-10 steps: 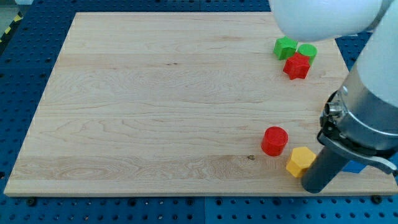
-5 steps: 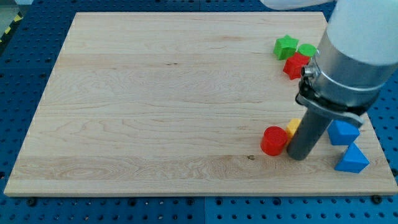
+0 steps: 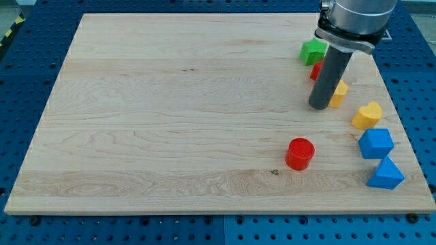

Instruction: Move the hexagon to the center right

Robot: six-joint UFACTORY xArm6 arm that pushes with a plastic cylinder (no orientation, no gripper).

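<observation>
Tip [image 3: 319, 107] down on the table [image 3: 170, 116], touching the yellow hexagon [image 3: 338, 93] from the view's left. No claw in view. Hexagon at right, below red star [image 3: 316, 70] and green block [image 3: 313, 51]; yellow heart [image 3: 367, 116] lower right.

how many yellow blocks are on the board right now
2. One yellow block touches the right side of my tip, mostly hidden by the rod. A yellow heart-shaped block lies lower right, above the blue blocks. Others may be hidden.
</observation>
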